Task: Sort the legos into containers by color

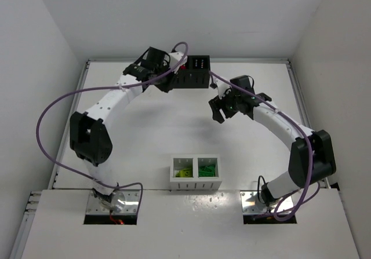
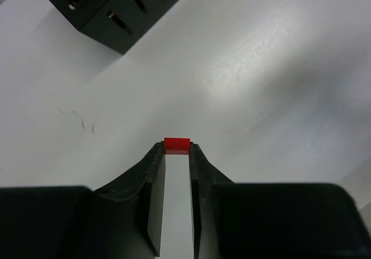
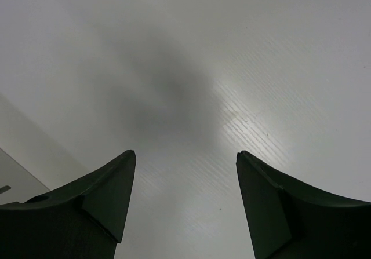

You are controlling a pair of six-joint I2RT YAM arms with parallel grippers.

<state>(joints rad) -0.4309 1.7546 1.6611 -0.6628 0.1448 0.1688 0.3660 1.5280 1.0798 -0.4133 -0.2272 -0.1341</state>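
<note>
Small red brick, flat-faced from this angle, is pinched right at the tips of the left gripper, over the table near the black box (red showing inside). The white box by the bases holds lime and green pieces. The left arm stretches to the far edge. The right gripper hangs mid-table, jaws wide.

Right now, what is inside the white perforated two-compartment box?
In the white box, lime green plastic bricks lie in the left compartment, dark green bricks in the right. Their number, and anything beneath them, cannot be told.
</note>
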